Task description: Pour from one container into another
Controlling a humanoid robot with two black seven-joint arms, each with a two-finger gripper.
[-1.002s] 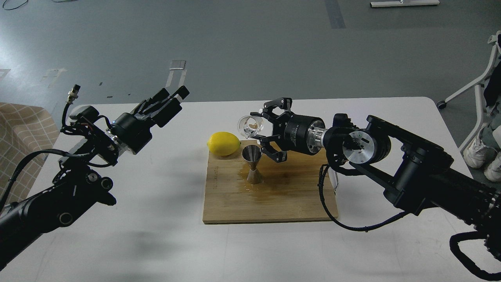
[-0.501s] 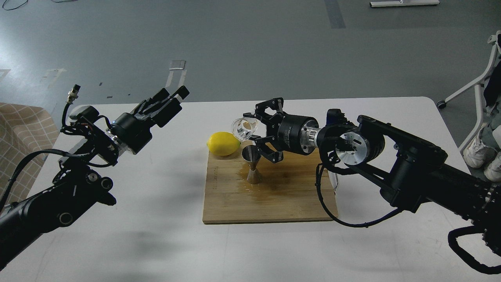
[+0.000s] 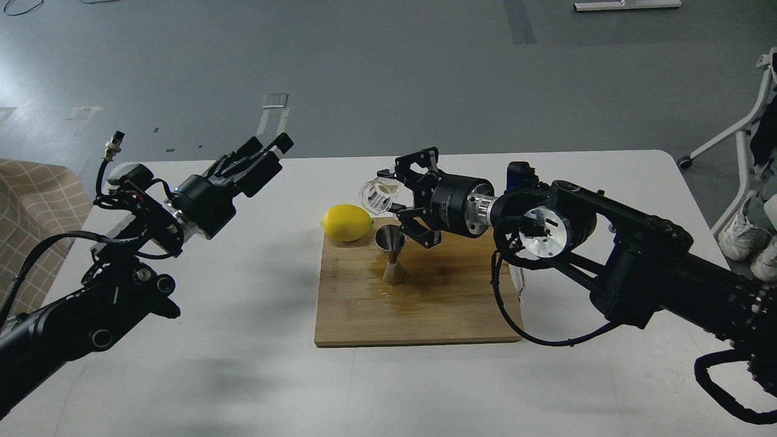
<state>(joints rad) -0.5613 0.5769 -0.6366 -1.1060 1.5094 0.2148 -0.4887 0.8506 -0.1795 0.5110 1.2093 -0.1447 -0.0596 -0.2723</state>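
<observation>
The clear glass cup [image 3: 377,195] hangs tipped on its side, its mouth facing left, held in my right gripper [image 3: 394,200], which is shut on it. It sits just above and slightly left of the steel hourglass jigger [image 3: 391,255], which stands upright on the wooden board [image 3: 419,303]. A wet patch darkens the board around the jigger's foot. My left gripper [image 3: 267,150] hovers far to the left above the table, fingers close together and holding nothing.
A yellow lemon [image 3: 346,222] lies at the board's back left corner, close under the cup. The white table [image 3: 243,340] ends at a rounded back right corner. A chequered fabric object [image 3: 30,200] sits off the table's left edge.
My right gripper has carried the tipped cup very slightly leftward and up, keeping it above the jigger's top. The left arm has stayed still.
</observation>
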